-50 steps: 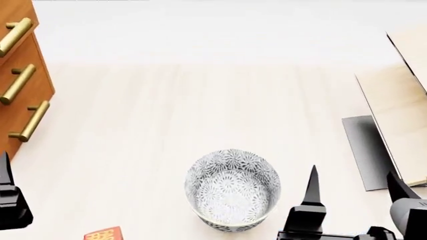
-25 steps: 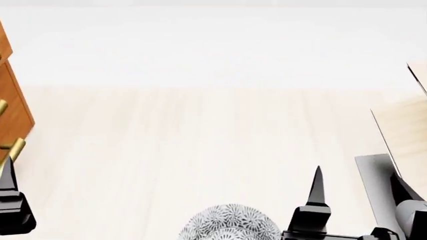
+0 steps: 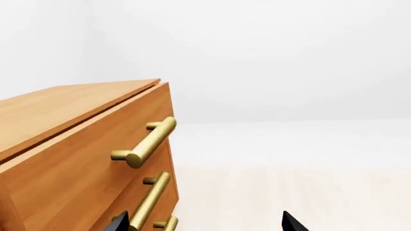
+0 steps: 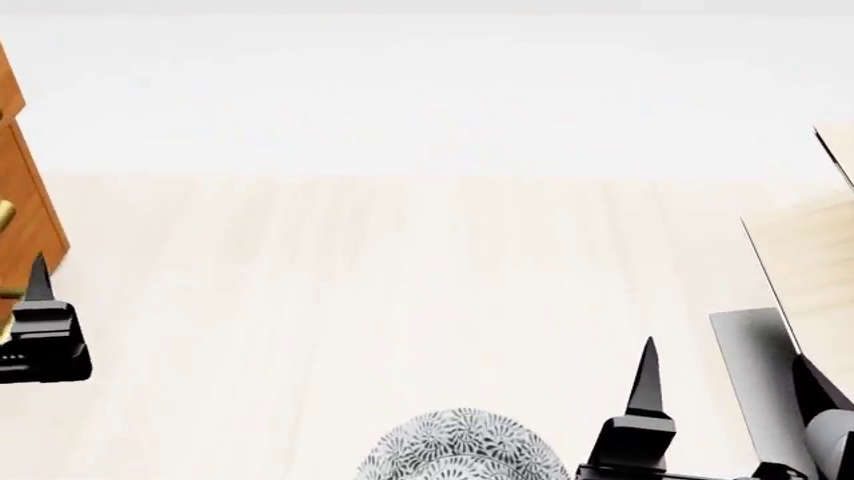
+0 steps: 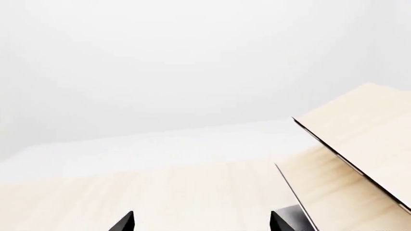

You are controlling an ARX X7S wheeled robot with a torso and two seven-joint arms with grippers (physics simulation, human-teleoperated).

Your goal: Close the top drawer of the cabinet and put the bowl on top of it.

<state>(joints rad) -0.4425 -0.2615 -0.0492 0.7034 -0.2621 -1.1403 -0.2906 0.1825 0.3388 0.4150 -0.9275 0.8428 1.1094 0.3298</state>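
Note:
The orange-brown cabinet [image 3: 57, 159] fills one side of the left wrist view. Its top drawer [image 3: 96, 159] carries a brass bar handle [image 3: 144, 142]; I cannot tell whether the drawer stands out. My left gripper [image 3: 205, 224] is open and empty, level with the lower handles, one tip right by the second handle. In the head view only a sliver of the cabinet [image 4: 20, 200] shows at the far left, with one left finger [image 4: 40, 300] beside it. The patterned bowl [image 4: 461, 450] sits on the floor at the bottom edge. My right gripper [image 4: 731, 400] hangs open to its right, empty.
A pale light-wood shelf [image 4: 814, 270] with a dark grey base [image 4: 754, 370] stands at the right, close to my right gripper. It also shows in the right wrist view as the shelf [image 5: 359, 144]. Pale wood floor lies between cabinet and shelf.
The head view lifted, so the bowl slid to the bottom edge and the cabinet to the far left. Since then the left gripper rose in view beside the cabinet; the right gripper shifted slightly right.

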